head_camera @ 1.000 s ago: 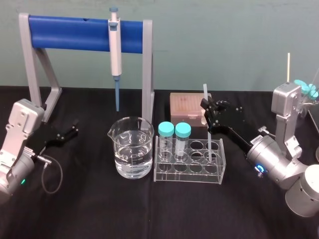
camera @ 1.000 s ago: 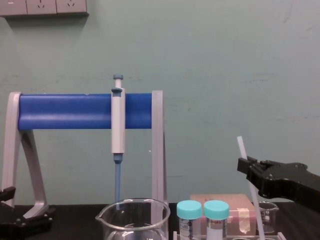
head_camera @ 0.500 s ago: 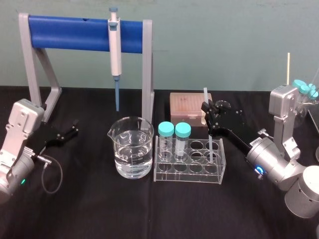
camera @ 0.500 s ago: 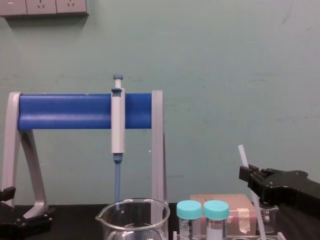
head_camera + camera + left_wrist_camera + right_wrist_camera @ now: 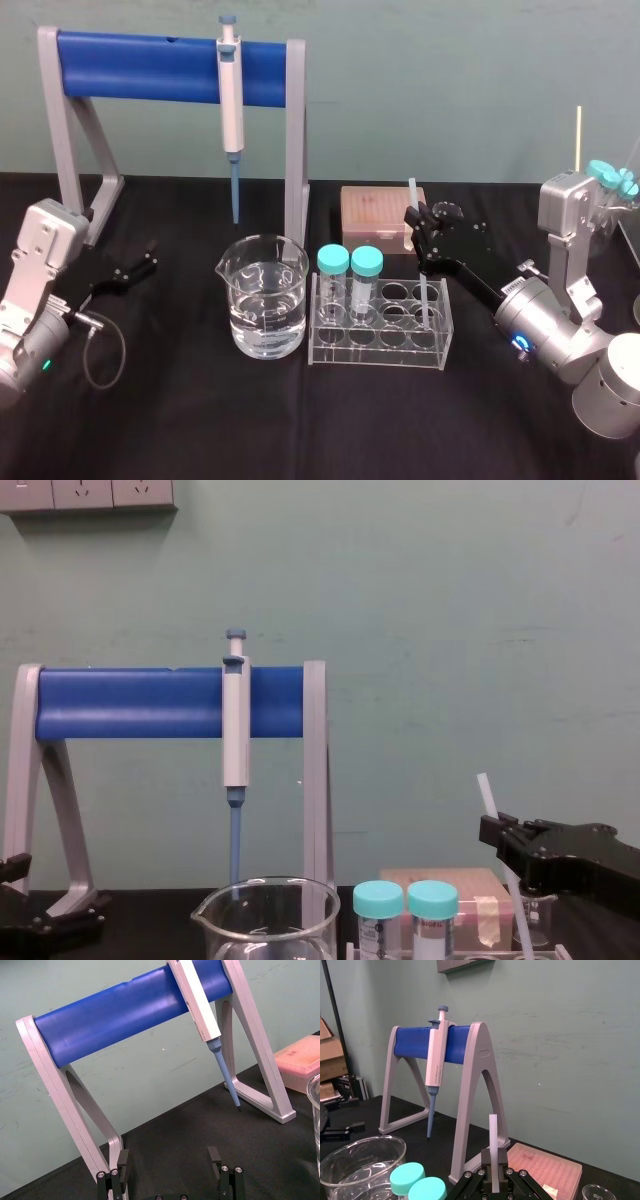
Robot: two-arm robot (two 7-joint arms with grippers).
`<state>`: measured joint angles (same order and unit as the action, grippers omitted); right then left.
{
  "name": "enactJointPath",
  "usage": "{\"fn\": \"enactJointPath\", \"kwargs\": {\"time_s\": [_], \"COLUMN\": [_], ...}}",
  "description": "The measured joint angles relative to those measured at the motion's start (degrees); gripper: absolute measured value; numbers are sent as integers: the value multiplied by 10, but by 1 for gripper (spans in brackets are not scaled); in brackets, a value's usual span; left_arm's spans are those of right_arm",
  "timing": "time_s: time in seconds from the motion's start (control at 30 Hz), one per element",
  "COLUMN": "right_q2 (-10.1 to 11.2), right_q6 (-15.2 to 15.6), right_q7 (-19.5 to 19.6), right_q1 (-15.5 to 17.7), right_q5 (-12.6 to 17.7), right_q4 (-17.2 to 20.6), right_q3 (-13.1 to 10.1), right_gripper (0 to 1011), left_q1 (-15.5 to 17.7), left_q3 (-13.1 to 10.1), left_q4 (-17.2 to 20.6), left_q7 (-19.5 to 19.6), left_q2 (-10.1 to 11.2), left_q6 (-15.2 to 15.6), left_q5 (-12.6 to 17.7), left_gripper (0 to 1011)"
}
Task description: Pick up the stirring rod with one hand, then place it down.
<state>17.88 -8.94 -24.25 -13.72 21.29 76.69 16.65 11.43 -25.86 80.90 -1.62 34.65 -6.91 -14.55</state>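
Note:
The stirring rod (image 5: 411, 192) is a thin translucent-white stick held nearly upright, its lower part reaching down into the right end of the clear tube rack (image 5: 378, 352). My right gripper (image 5: 413, 222) is shut on the rod a little below its top. In the right wrist view the rod (image 5: 493, 1135) rises straight up from between the closed black fingers of the right gripper (image 5: 494, 1174). From the chest the rod (image 5: 486, 792) leans slightly, gripped by the right gripper (image 5: 497, 830). My left gripper (image 5: 146, 264) rests parked at the left of the table, open (image 5: 169, 1160) with nothing in it.
A water-filled glass beaker (image 5: 264, 300) stands left of the rack, which holds two teal-capped tubes (image 5: 350, 265). Behind are a pipette (image 5: 231, 100) hanging on a grey and blue stand (image 5: 296, 150), a pink tip box (image 5: 372, 214) and a small beaker (image 5: 446, 211).
My right gripper has come down a little with the stirring rod, so the rod sits lower in the rack. The left arm has not moved.

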Motion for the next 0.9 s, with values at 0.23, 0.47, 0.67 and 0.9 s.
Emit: {"fn": "enactJointPath", "kwargs": {"time_s": [0.23, 0.47, 0.67, 0.9], "right_q2": [0, 0, 0, 0], "right_q6": [0, -1, -1, -1], "right_q7": [0, 0, 0, -1], "right_q1": [0, 0, 0, 0], "right_q5": [1, 1, 2, 2], "right_q4": [0, 0, 0, 0], "right_q3": [0, 0, 0, 0], "right_gripper": [173, 385, 575, 786], "left_q1": [0, 0, 0, 0], "left_q3": [0, 0, 0, 0], "left_q4": [0, 0, 0, 0], "left_q7": [0, 0, 0, 0], "left_q2": [0, 0, 0, 0], "left_q6": [0, 0, 0, 0], "left_q5": [0, 0, 0, 0], "left_gripper": [1000, 1000, 1000, 1001]}}
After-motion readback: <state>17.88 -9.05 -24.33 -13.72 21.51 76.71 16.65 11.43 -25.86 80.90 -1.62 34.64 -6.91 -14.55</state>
